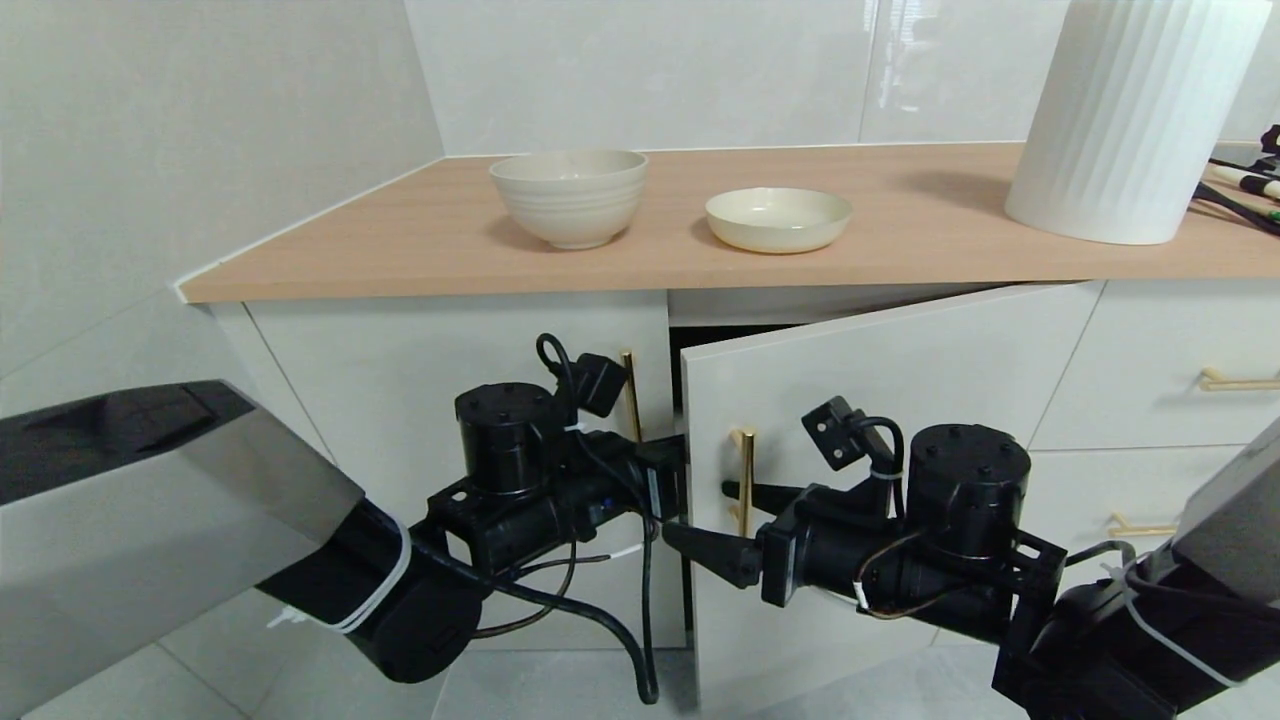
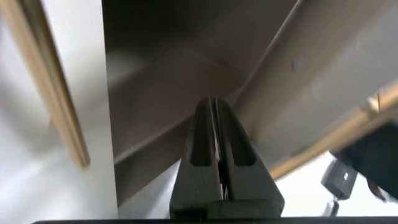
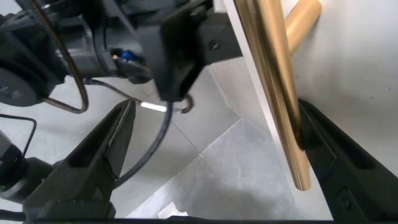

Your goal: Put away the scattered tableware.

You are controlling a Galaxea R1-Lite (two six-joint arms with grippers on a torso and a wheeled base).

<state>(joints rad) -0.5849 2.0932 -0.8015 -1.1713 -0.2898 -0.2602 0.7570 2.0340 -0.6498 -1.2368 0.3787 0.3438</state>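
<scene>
Right claw [image 1: 697,510] up front, low at the cabinet, and it's spread wide, released, gripping nothing. The brass handle [image 1: 742,480] of the right cabinet door [image 1: 880,400] sits between its fingers. That handle stands upright, long axis running top to bottom, and the claw comes at it side-on, one finger in front of the bar, one behind. From the right wrist view the handle [image 3: 273,87] lies close against one finger [image 3: 329,162]; whether they touch, I can't tell.

Left claw [image 2: 213,109] is clenched on nothing, fingers pressed flat together, pointing into the dark gap where the door stands ajar. It hangs just beside the right claw, at the door's free edge.

Now the tableware: both pieces are up on the table [image 1: 900,240], well above and apart from either claw. The ribbed bowl [image 1: 568,197] sits toward the left arm's side, the shallow dish [image 1: 778,218] just beside it, nearer the middle. A tall white fluted container [image 1: 1130,110] stands farther right.

My read: the door is only partway open, so the step in hand looks like swinging it wider. The left arm does that, with its closed fingers going into the gap behind the door's free edge; the right claw stays open and still.
</scene>
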